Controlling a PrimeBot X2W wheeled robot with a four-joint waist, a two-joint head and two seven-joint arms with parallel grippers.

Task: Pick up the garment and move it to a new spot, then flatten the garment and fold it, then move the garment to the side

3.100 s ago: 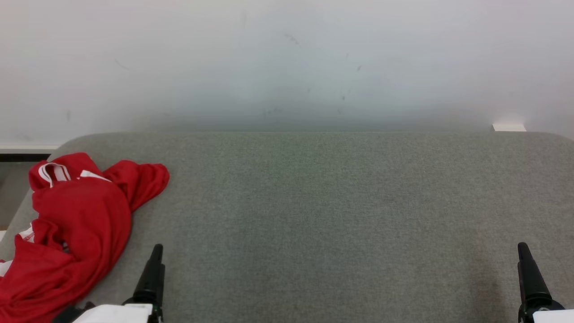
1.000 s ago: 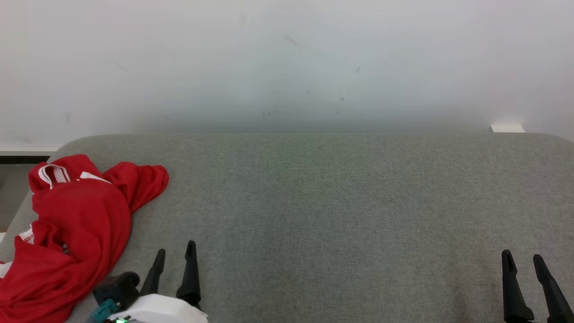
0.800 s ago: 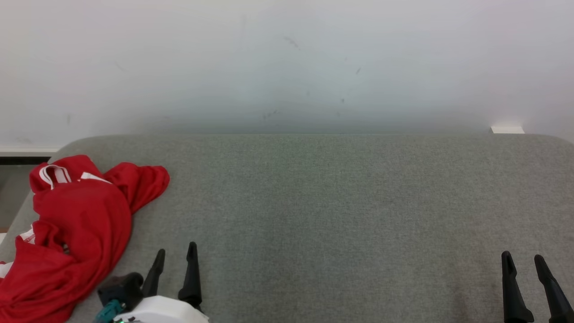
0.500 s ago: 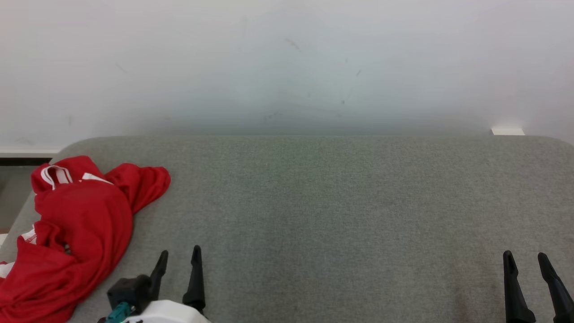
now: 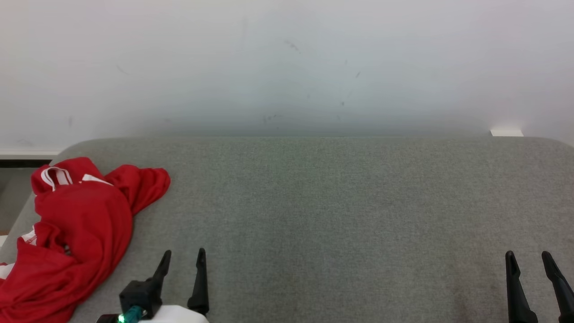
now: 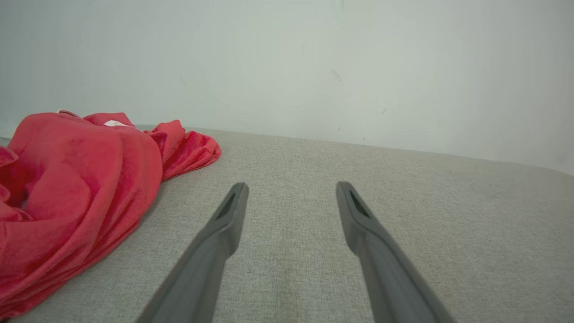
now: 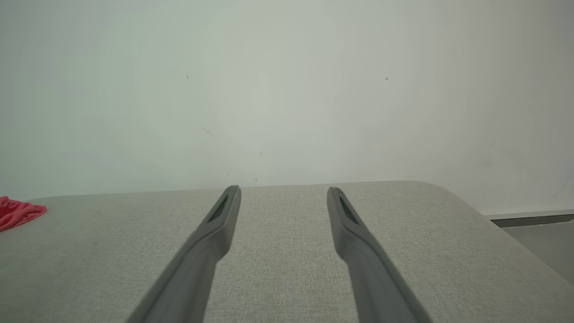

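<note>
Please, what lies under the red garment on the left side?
The crumpled red garment lies on the grey padded surface, which shows beside it. Whether anything else lies beneath its folds cannot be seen, because the cloth covers that part.

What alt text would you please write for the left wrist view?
A crumpled red fabric garment lies at left on a grey fabric-covered surface; the left pincer stands open beside it, holding nothing, before a pale wall.

Surface: grey cloth-covered table [image 5: 341, 202], rounded corners.
Lying on it: red garment [image 5: 76, 224], crumpled, at 9 o'clock, by the left edge.
</note>
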